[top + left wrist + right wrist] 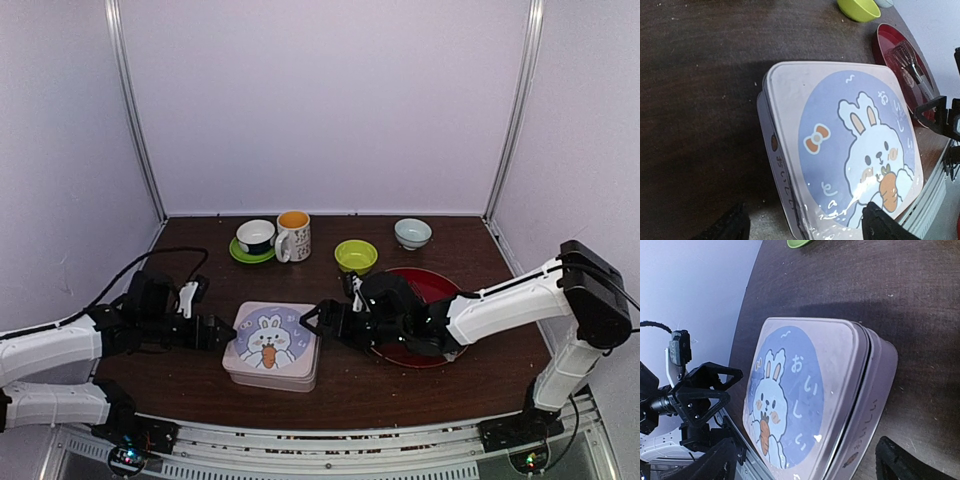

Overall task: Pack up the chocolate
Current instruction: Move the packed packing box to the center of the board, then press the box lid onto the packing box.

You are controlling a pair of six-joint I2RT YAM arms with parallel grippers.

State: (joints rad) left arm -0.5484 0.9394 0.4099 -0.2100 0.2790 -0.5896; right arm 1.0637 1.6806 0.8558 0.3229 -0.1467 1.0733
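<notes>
**Flanking a shut tin, jaws apart on both sides**

Looking down on a tin [272, 345] sitting at the near middle of the table [420, 385], lid seated all round, rabbit and carrot printed on top.

Finding the left gripper [224, 334] just beside the tin's left edge, jaws standing wide apart and holding nothing. In the left wrist view, seeing its two dark fingers [732, 225] spread either side of the tin's near end.

Finding the right gripper [311, 320] just beside the tin's right edge, jaws likewise spread and holding nothing. In the right wrist view, seeing its fingers [895, 460] spread to either side of the tin's corner. Not managing to tell whether either gripper is touching the tin.

Searching every view for the chocolate and spotting none of it, so not being able to say where it is.

Noting a red plate [445, 285] to the right, partly under the right arm, with a metal tool [907, 62] lying on it.

Counting along the far edge, left to right:
- a cup [256, 235] on a green saucer [237, 252]
- a mug [293, 237] just beside it
- a green bowl [356, 256]
- a pale bowl [412, 233]
</notes>
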